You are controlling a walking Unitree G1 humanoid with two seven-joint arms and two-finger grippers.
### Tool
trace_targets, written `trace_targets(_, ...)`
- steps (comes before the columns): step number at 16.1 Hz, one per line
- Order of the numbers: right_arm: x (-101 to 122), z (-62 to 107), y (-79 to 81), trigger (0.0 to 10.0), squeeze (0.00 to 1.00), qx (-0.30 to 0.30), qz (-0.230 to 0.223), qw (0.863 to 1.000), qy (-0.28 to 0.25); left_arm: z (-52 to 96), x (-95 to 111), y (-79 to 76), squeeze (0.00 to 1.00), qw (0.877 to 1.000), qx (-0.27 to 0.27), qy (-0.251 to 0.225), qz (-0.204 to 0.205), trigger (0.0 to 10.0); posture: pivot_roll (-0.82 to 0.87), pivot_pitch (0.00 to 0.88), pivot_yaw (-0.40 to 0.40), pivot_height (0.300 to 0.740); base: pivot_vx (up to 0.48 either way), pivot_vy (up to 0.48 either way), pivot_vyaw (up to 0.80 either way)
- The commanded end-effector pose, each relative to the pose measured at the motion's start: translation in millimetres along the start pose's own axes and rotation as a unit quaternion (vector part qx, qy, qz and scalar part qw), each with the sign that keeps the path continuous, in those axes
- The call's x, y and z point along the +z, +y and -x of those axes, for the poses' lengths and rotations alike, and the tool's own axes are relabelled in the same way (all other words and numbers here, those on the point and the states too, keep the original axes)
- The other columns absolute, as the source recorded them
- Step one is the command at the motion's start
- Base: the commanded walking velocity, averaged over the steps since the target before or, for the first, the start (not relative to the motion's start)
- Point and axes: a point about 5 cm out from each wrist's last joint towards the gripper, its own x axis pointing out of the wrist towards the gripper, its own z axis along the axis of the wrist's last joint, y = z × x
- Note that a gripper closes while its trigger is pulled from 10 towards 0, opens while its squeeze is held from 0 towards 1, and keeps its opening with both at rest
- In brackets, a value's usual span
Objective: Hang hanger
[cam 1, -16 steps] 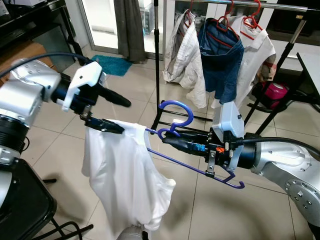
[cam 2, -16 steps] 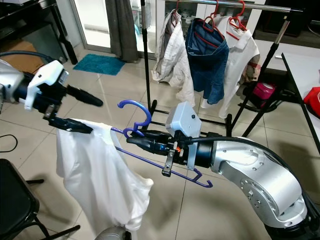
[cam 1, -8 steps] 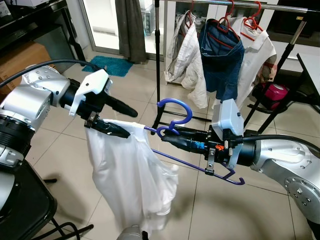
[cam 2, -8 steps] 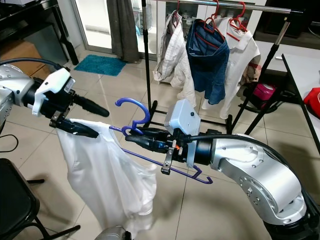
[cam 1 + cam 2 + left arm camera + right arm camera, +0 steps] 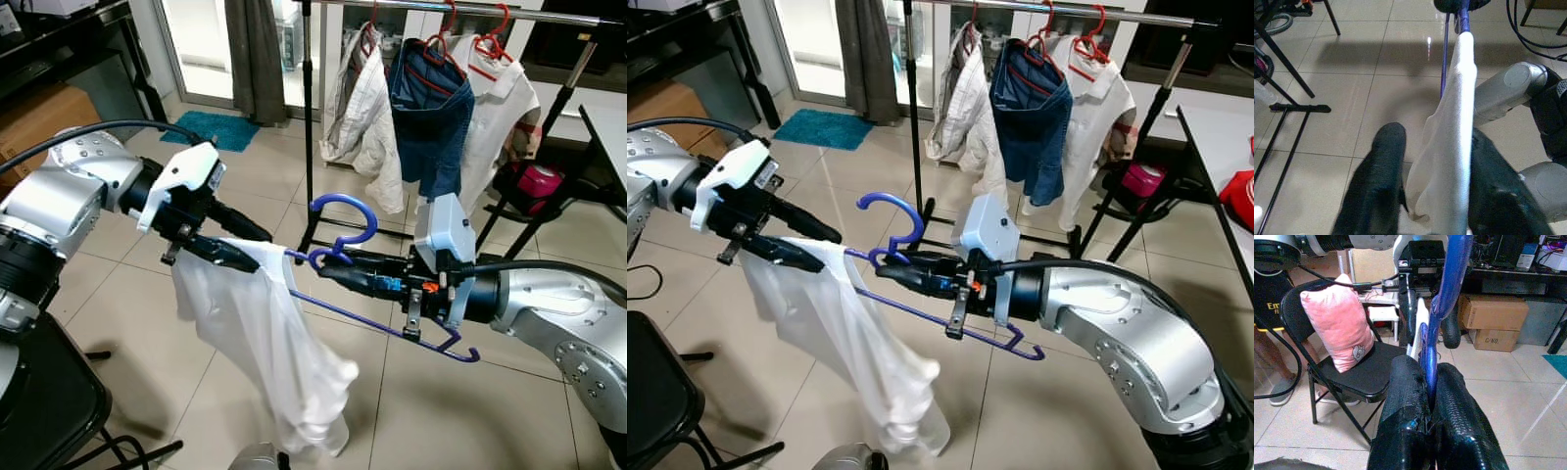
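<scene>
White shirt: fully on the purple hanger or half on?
Half on. The white shirt hangs off one arm of the purple hanger; the other arm is bare. The left hand is open around the shirt, and the right hand grips the hanger's neck.

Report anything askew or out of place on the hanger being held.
The white shirt sits lopsided: it hangs bunched from one end of the purple hanger, between the left end effector's open fingers, while the other arm is bare. The right end effector grips the hanger's neck.
</scene>
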Motion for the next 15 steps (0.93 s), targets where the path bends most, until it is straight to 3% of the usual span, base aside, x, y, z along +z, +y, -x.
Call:
trace_targets(1,8.6,-1.9,-1.0,0.0,0.00,0.006,0.023,1.000,-0.013,1.6,3.9,-1.0,0.00,1.000,-0.007,0.005,-0.002,0.0,0.06,0.000,0.040,0.740,0.000,0.000,0.00)
trace_targets(6,9.2,-1.7,-2.6,0.0,0.00,0.004,0.026,1.000,-0.015,1.8,4.1,-2.9,0.00,1.000,-0.011,0.003,0.007,0.0,0.06,0.000,0.035,0.740,0.000,0.000,0.00)
trace_targets(7,9.5,-1.9,-3.8,1.7,0.00,0.000,0.029,0.999,-0.015,2.3,4.9,-2.7,0.00,1.000,-0.010,-0.003,0.010,0.0,0.06,0.000,0.035,0.740,0.000,0.000,0.00)
trace_targets(8,9.5,-1.9,-5.5,4.6,0.00,-0.007,0.032,0.999,-0.015,3.0,5.6,-2.2,0.00,1.000,-0.007,-0.011,0.015,0.0,0.06,0.000,0.035,0.740,0.000,0.000,0.00)
trace_targets(9,9.2,-1.7,-7.1,10.0,0.00,-0.015,0.033,0.999,-0.014,3.5,5.3,-1.2,0.00,1.000,-0.002,-0.016,0.018,0.0,0.07,0.000,0.034,0.740,0.000,0.000,0.00)
trace_targets(10,8.0,-1.3,-8.6,10.0,0.00,-0.022,0.023,0.999,-0.016,4.5,2.9,1.2,0.00,0.999,0.007,-0.019,0.028,0.0,0.07,0.000,0.033,0.740,0.000,0.000,0.00)
trace_targets(11,5.6,0.1,-13.2,10.0,0.71,-0.045,-0.004,0.999,-0.022,5.2,-4.3,5.6,0.00,0.998,0.030,-0.027,0.043,0.0,0.07,0.000,0.032,0.740,0.000,0.000,0.00)
trace_targets(12,2.7,3.0,-19.1,10.0,1.00,-0.074,-0.027,0.996,-0.030,4.6,-11.7,9.4,0.00,0.996,0.062,-0.038,0.058,0.0,0.07,0.000,0.032,0.740,0.000,0.000,0.00)
trace_targets(14,1.0,11.5,-26.1,10.0,1.00,-0.125,-0.036,0.990,-0.050,4.1,-16.1,12.6,0.00,0.991,0.096,-0.053,0.076,0.0,0.07,0.000,0.027,0.740,0.000,0.000,0.00)
trace_targets(15,2.3,19.6,-33.8,10.0,1.00,-0.174,-0.055,0.979,-0.088,3.5,-18.3,14.2,0.00,0.988,0.113,-0.062,0.084,0.0,0.07,0.000,0.026,0.740,0.000,0.000,0.00)
